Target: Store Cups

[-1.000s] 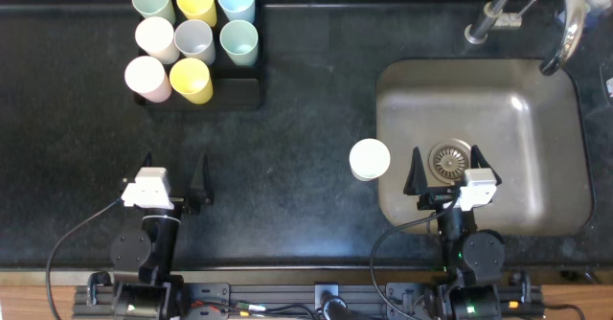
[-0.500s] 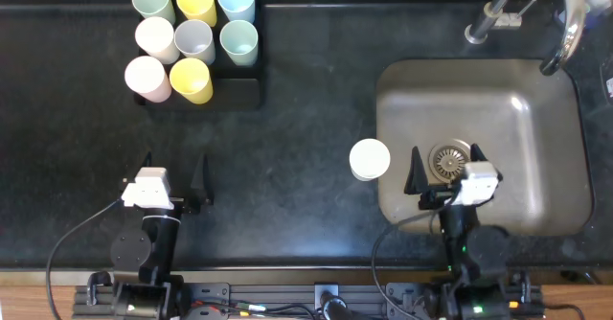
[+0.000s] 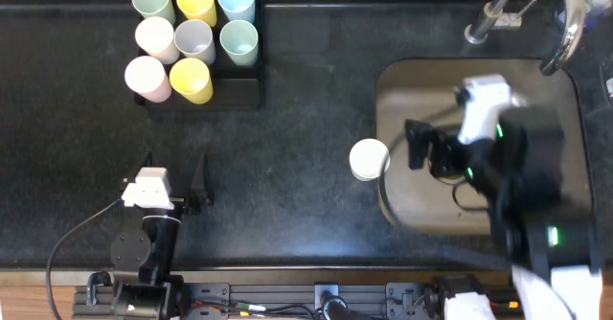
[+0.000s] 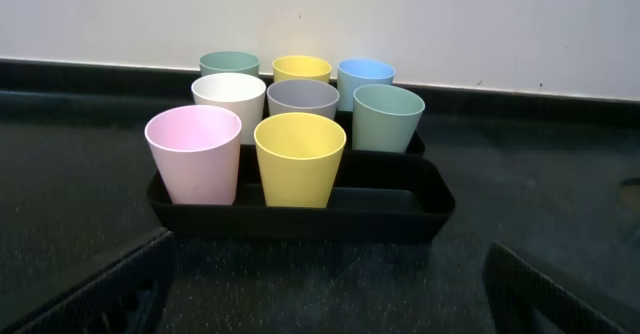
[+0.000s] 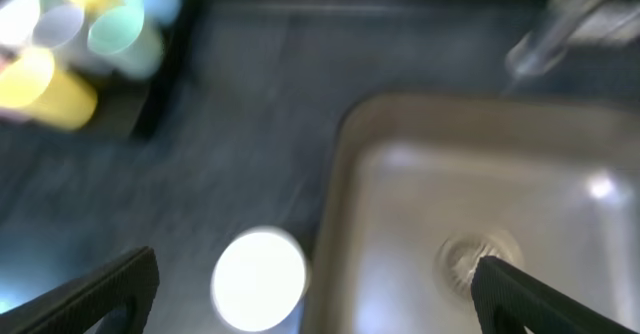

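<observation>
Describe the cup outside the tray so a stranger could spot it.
Find the steel sink at the right of the counter. Just off its left rim stands one white cup. The other cups all sit in the black tray.

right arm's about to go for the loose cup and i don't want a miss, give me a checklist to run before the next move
1. Cup stands on the counter beside the sink: ok.
2. Right gripper open: ok.
3. Right gripper centred over the cup: not yet.
4. Free slot in the tray: ok, one corner bare.
5. Left gripper open and away from the cup: ok.
</observation>
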### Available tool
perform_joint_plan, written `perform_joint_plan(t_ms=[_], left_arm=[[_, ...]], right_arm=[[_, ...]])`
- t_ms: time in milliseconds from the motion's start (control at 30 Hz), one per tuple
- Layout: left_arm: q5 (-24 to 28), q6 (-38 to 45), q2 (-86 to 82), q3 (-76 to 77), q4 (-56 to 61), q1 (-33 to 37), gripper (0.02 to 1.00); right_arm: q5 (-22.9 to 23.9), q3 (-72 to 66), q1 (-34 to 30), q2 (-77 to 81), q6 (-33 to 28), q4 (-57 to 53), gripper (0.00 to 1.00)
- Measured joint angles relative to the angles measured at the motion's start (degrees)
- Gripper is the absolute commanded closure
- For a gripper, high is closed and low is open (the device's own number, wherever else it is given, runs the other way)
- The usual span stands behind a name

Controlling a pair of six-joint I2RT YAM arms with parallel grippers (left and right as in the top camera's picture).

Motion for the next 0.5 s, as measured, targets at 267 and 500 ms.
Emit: perform_joint_plan(t_ms=[267, 500], left_arm=[[0.00, 0.00, 0.00, 0.00, 0.00, 0.00, 0.018], [0.00, 0.00, 0.00, 0.00, 0.00, 0.00, 0.018]], right_arm=[[-4.55, 6.40, 0.09, 23.17, 0.07, -15.54, 0.003], [-4.22, 6.56, 2.64, 33.11, 0.07, -17.77, 0.003]])
